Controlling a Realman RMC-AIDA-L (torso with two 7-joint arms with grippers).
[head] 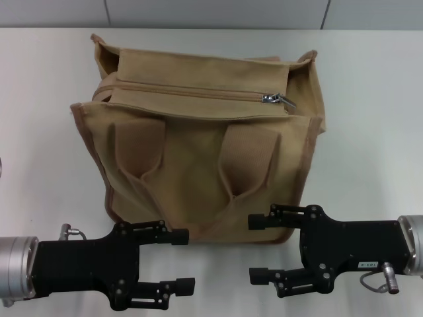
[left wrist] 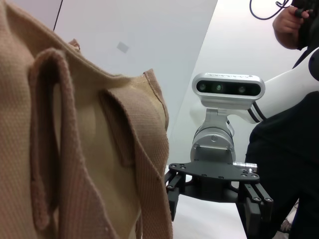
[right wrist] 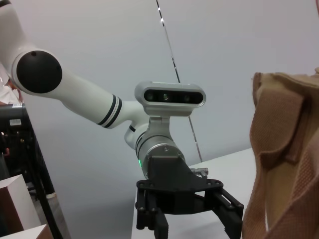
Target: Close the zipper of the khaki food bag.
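Both grippers sit low at the near edge of the table [head: 370, 92], facing each other across the front of the bag [head: 198, 178]. The left gripper [head: 182, 261] has its fingers spread wide with nothing between them; its upper fingertip lies just beside the bag's lower front edge, though whether it touches cannot be told. The right gripper [head: 258, 247] is likewise spread wide and empty, its upper finger lying over the bag's lower right front corner in the head view. Each wrist view shows the other arm's gripper gaping open past the canvas (left wrist view: the right gripper [left wrist: 219, 204]; right wrist view: the left gripper [right wrist: 187, 216]).

Neither gripper is near the zipper [head: 198, 91], which runs across the bag's top panel, well apart from both. Its silver pull tab [head: 277, 99] sits close to the robot's right end of the line, and the tape to the left of it looks joined. Judging by that, the zipper seems shut, or nearly so; whether a short stretch past the tab is left open cannot be made out.

The bag stands upright in the middle of the table, a boxy tan canvas tote with brownish piping. Its two wide straps [head: 139, 148] hang down against the front face.
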